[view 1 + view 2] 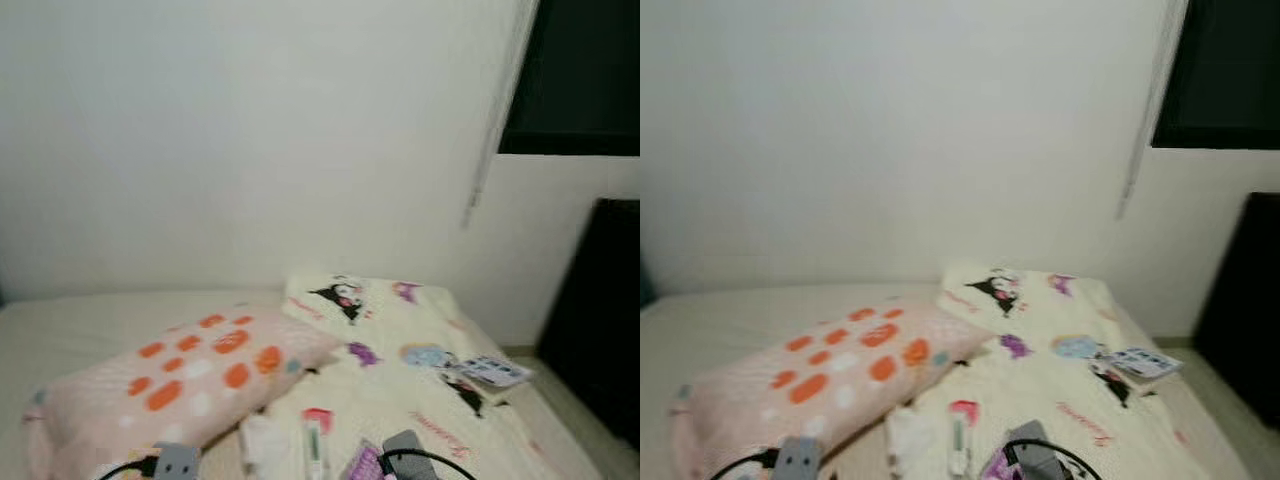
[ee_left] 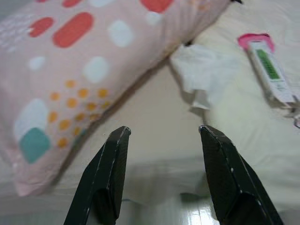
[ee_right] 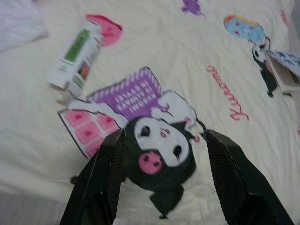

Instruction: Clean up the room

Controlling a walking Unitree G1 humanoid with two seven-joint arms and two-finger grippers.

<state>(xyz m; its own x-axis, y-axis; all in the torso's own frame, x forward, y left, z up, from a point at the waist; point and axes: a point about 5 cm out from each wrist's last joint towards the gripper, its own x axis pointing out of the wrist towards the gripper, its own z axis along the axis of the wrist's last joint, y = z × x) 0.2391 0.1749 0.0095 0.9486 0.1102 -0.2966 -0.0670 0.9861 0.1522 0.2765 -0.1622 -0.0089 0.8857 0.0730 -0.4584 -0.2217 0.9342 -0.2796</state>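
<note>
Both grippers' jaws spread, empty: left gripper (image 2: 161, 136) by spotted pillow (image 2: 79, 61) and crumpled tissue (image 2: 201, 75); right gripper (image 3: 161, 140) over cartoon-print blanket (image 3: 201, 61), near what looks like a tube box (image 3: 75, 58).

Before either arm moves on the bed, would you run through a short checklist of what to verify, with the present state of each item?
1. Left tool open: ok, its fingers stand apart with nothing between them.
2. Right tool open: ok, fingers apart over the cartoon-print blanket, holding nothing.
3. Small white box with green label free to pick: ok, it lies flat on the blanket with nothing on top.
4. Crumpled white tissue reachable: ok, it lies beside the pink pillow, ahead of the left tool.
5. Printed booklet stable: cannot tell, it lies near the far right edge of the bed.
6. View sharp enough: not ok, the head views are blurred.
</note>
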